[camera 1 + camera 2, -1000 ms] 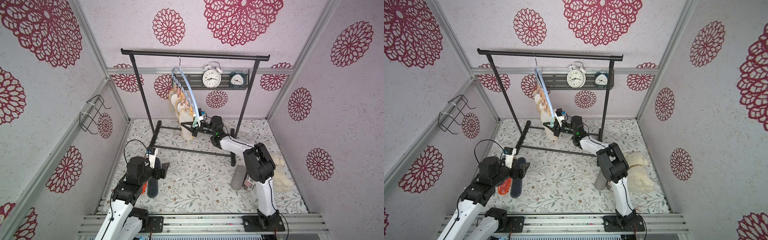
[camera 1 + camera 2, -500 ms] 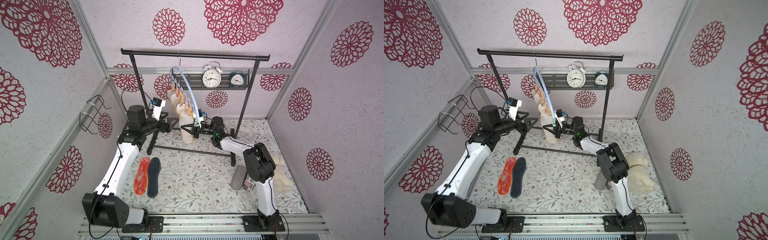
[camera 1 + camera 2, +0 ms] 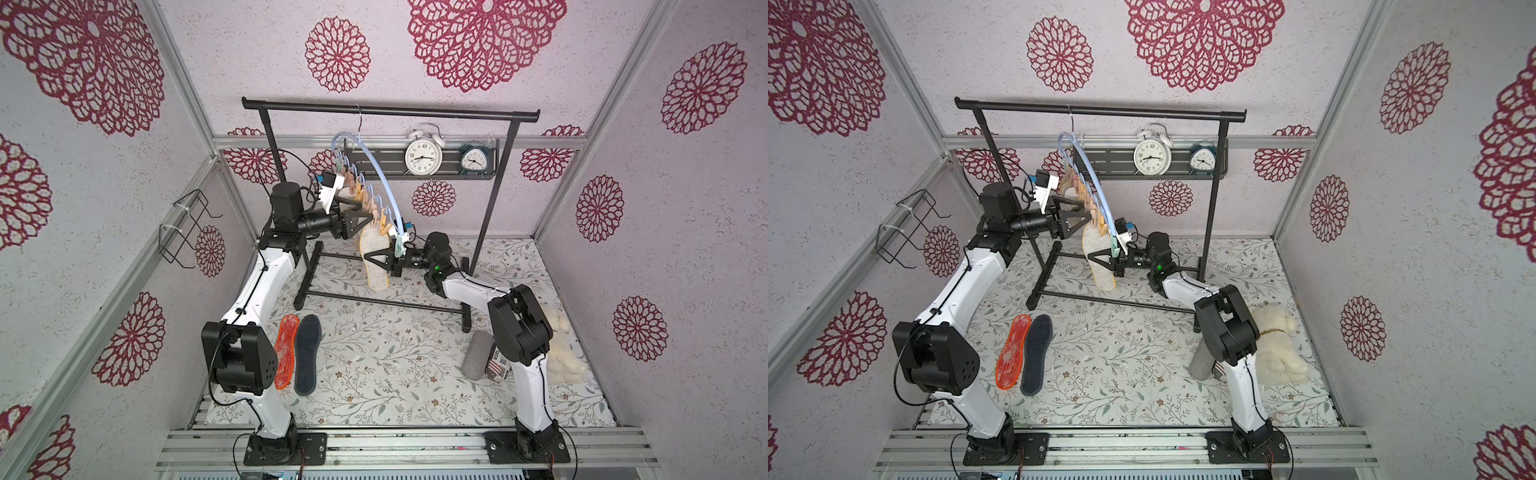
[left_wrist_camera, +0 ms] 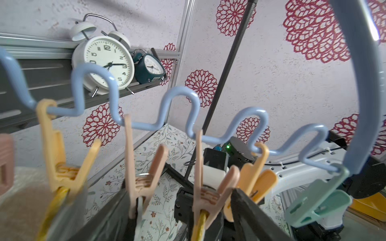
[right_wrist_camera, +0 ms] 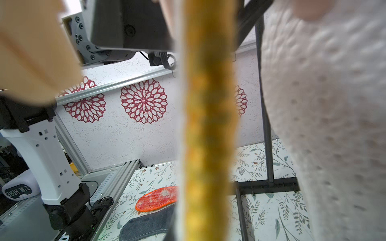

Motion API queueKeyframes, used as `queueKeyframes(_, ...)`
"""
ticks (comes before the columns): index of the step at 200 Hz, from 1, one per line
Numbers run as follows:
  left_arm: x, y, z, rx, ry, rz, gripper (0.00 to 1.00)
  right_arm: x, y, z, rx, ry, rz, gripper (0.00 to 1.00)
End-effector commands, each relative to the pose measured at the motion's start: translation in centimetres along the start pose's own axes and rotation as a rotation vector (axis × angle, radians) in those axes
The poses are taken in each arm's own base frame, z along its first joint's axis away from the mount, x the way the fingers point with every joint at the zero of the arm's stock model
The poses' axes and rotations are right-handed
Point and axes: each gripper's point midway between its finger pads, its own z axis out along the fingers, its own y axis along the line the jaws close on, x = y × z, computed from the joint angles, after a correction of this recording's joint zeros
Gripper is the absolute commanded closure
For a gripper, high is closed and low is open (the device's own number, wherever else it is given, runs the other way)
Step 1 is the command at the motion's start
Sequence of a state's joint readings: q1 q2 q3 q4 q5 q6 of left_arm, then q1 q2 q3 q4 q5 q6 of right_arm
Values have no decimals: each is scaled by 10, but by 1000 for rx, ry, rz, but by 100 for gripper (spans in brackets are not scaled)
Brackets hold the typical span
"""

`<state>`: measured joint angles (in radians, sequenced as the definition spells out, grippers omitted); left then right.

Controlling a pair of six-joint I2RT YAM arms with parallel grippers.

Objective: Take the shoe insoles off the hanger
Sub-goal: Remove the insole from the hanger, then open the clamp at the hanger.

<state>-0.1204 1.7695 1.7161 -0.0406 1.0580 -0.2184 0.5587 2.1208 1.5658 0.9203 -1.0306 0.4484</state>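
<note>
Shoe insoles (image 3: 376, 278) are hanging on the hanger (image 3: 376, 165) in both top views, right gripper (image 3: 374, 259) closed beside one; left wrist: left gripper (image 4: 183, 210) gaping around two pink clothespins (image 4: 144, 183), should be centring on one; right wrist: insole edge (image 5: 208, 125) looming.

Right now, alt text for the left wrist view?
Close-up of the pale blue hanger, its wavy bar hung with orange, pink and mint clothespins, some clipping insoles. Behind, a white alarm clock and a smaller teal clock sit on a dark shelf.
</note>
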Motion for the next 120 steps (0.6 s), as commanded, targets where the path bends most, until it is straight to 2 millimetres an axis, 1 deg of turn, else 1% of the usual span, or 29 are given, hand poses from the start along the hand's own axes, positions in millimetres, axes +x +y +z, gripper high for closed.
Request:
queueKeyframes(1,-11,-16,9,87,-21,22,23,-27,18,0,-56,-13,-42,100)
queueKeyframes(25,-14,-20,11,114,-25,21,25,-29,17,1,-57,-13,-41,100)
queueKeyframes(43,-14,-19,11,111,-25,21,27,-28,16,1,-59,-11,-34,100)
queueKeyframes(55,-14,-18,13,113,-27,17,30,-28,16,2,-61,-10,-31,100)
queueKeyframes(79,-18,-19,17,127,-37,21,40,-27,15,1,-62,-9,-29,100)
queueKeyframes(105,-16,-22,23,149,-38,11,50,-25,14,1,-62,-6,-24,100)
queueKeyframes(120,-16,-25,25,156,-38,10,54,-25,14,2,-63,-8,-23,100)
